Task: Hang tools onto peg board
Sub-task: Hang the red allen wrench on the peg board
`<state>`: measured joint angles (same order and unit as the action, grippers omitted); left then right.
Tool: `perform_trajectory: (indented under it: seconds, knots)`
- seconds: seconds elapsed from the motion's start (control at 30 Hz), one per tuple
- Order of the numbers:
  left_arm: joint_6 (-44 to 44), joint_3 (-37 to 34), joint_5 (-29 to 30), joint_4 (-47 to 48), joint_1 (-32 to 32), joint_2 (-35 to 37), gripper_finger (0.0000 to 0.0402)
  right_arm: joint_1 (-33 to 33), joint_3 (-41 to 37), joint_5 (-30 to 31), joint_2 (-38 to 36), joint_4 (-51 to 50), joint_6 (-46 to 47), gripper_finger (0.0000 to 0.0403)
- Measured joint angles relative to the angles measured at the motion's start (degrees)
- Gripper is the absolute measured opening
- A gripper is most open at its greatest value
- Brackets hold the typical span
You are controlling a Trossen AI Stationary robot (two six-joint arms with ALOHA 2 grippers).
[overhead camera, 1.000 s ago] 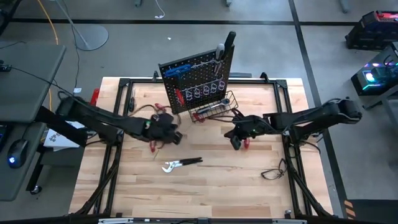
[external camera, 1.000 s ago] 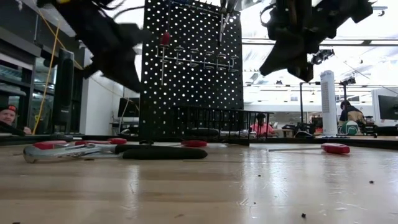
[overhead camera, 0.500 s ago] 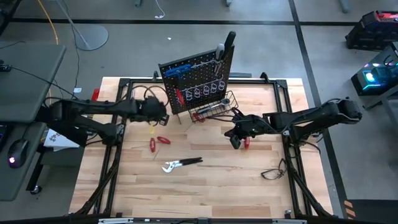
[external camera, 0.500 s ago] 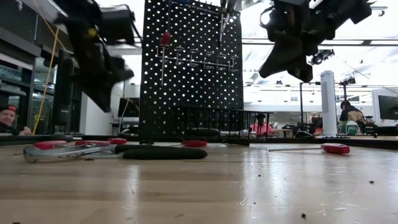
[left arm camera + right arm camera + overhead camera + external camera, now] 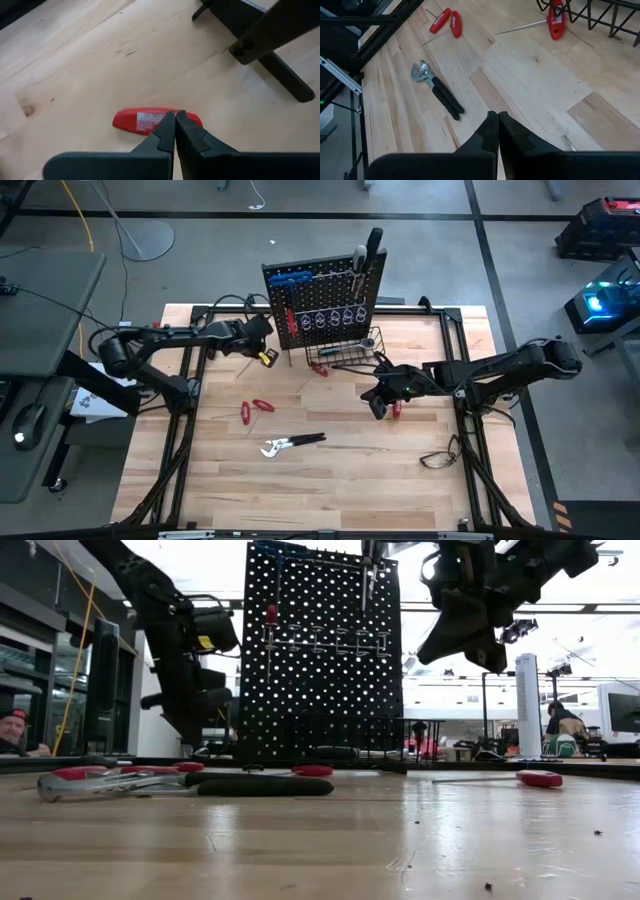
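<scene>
- Wooden table [image 5: 330, 480] fills the centre of the high view, grey floor around it, black tubular frame [image 5: 180, 430] along its edges.
- peg board [image 5: 322, 310] stands upright at top centre of the high view, blue hex keys [image 5: 290, 278] on its upper left, a row of metal rings [image 5: 328, 317] across the middle, wire basket [image 5: 350, 352] at its foot.
- left gripper [image 5: 266, 358] sits just left of the peg board's base, left of centre in the high view; fingers pressed together, holding nothing.
- In the left wrist view a red-handled hex key [image 5: 150, 120] lies on the wood right behind the closed tips.
- right gripper [image 5: 380, 410] hangs right of centre, below the basket; fingers closed, empty.
- Silver pliers [image 5: 290, 444] with black handles lie centre, lower middle of the high view.
- Two red handles [image 5: 254, 409] lie left of centre, above the pliers.
- Another red hex key [image 5: 397, 409] lies just beside the right gripper.
- Black-framed glasses at lower right.
</scene>
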<state>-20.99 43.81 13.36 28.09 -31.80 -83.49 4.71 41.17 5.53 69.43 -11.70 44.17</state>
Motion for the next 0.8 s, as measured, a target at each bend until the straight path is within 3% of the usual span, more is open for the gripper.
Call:
perform_trajectory:
  seconds: [0.3, 0.53, 0.8]
  knots:
    - [4.05, 0.04, 3.65, -5.39, -0.25, -4.86, 0.0, 0.01, 0.02, 0.23, 0.0, -0.01, 1.38, 0.0]
    - [-0.71, 0.04, 9.65, -1.44, -0.23, -6.9, 0.0, 0.83, 0.02, 0.16, 0.0, -0.02, 2.66, 0.0]
    - [-8.97, 0.07, 3.22, 2.74, 4.79, -6.77, 0.0, 1.95, 0.04, 0.4, 0.0, -0.02, 3.43, 0.0]
